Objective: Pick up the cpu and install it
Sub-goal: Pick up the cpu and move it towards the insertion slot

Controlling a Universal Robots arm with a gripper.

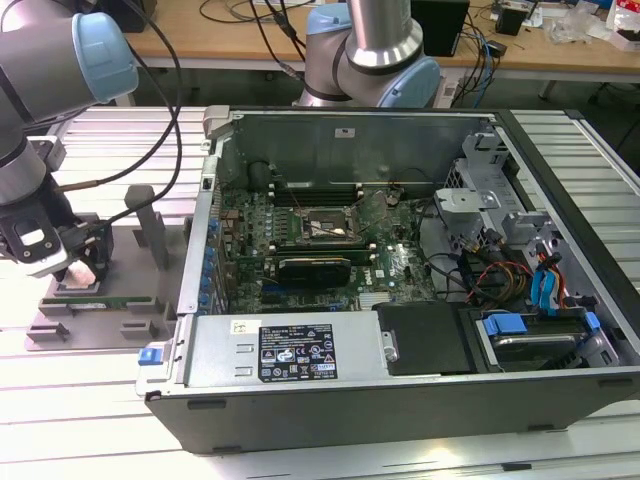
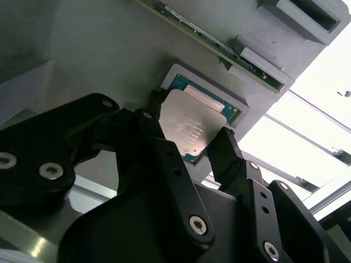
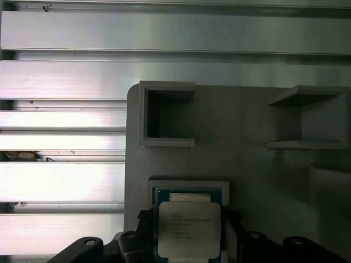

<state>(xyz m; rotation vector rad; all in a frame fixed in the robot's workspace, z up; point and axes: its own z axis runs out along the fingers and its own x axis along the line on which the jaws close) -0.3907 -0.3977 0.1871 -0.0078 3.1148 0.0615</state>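
The cpu (image 2: pixel 189 126) is a flat square chip with a silver top and a thin green edge (image 3: pixel 189 230). It lies in a shallow framed pocket of the grey fixture plate (image 3: pixel 247 120). My gripper (image 2: pixel 189 134) reaches down over it, its two black fingers (image 2: pixel 159 137) set against opposite sides of the chip, closing on it. At the exterior view's left, the gripper (image 1: pixel 80 272) hangs low over the fixture (image 1: pixel 100 320). The motherboard's open socket (image 1: pixel 322 228) sits inside the computer case, well to the right of the gripper.
A long green memory stick (image 1: pixel 100 298) rests in a slot on the fixture beside the pocket. Grey upright holders (image 1: pixel 145 225) rise from the fixture. The open case (image 1: pixel 400 350) has tall metal walls, cables and drive bays. A second robot arm (image 1: pixel 375 50) stands behind it.
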